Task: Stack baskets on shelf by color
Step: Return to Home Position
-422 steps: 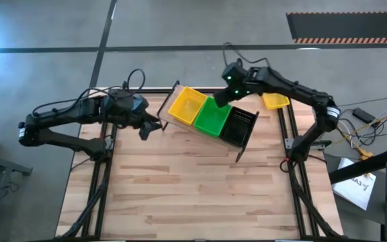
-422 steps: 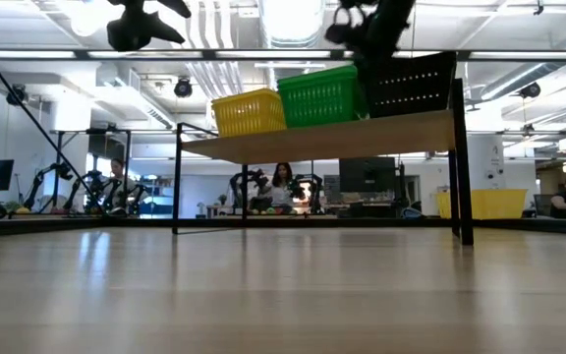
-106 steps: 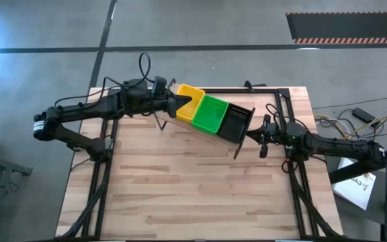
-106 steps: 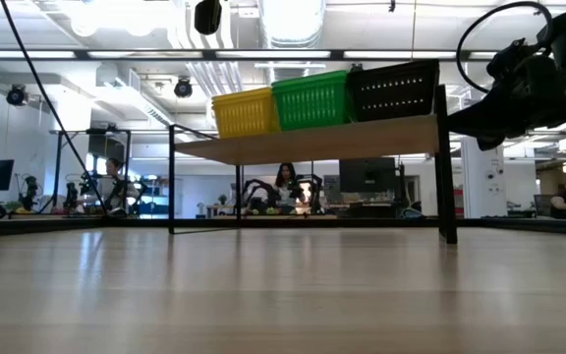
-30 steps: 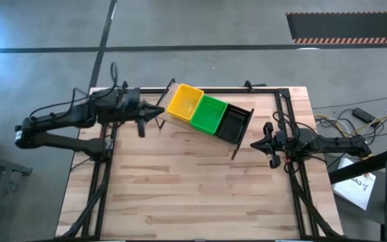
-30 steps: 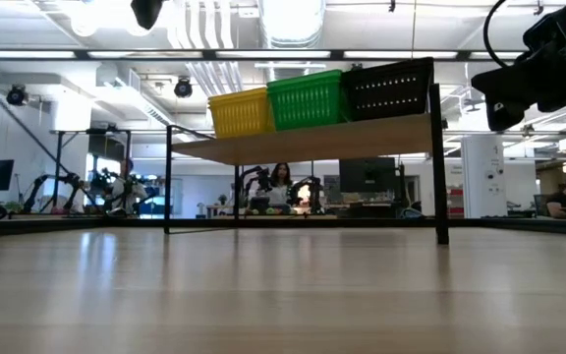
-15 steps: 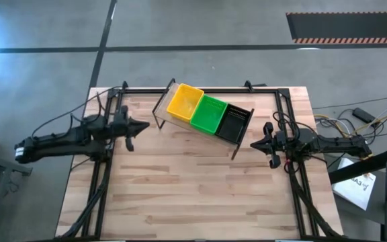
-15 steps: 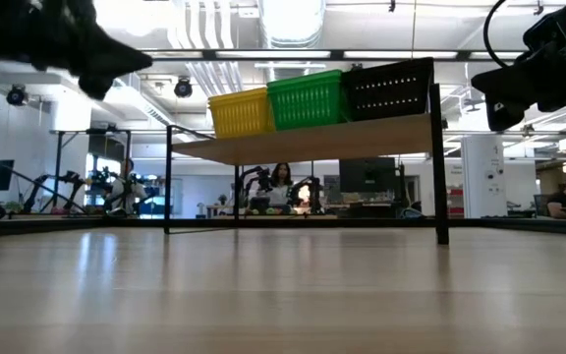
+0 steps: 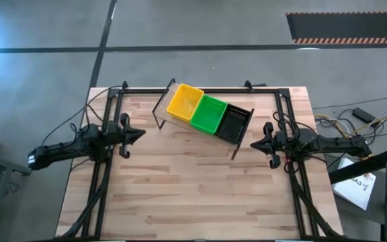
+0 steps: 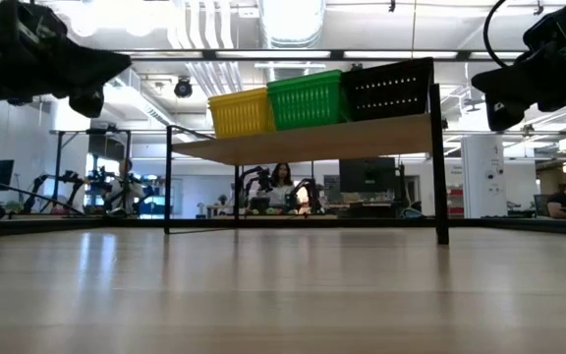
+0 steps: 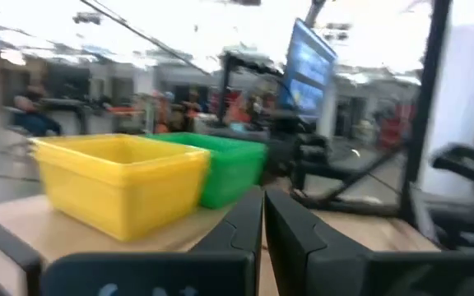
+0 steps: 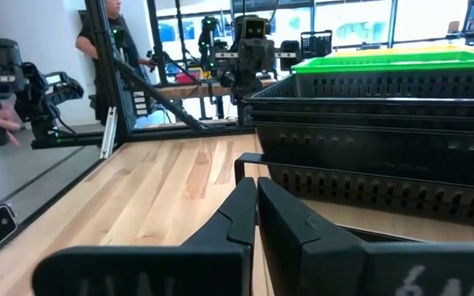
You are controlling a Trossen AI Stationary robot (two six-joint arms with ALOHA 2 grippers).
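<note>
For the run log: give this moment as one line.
shelf: yellow baskets, green baskets, black baskets in a row | left gripper: shut, empty, at left edge of table | right gripper: shut, empty, by right edge

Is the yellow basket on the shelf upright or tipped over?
Upright: the yellow basket sits level on the shelf, open top facing up in the high view.

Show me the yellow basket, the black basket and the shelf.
yellow basket [image 9: 184, 103], high view, its open inside.
black basket [image 9: 234, 122], high view, its open inside.
shelf [image 10: 312, 142], low view, plank's front edge.
</note>
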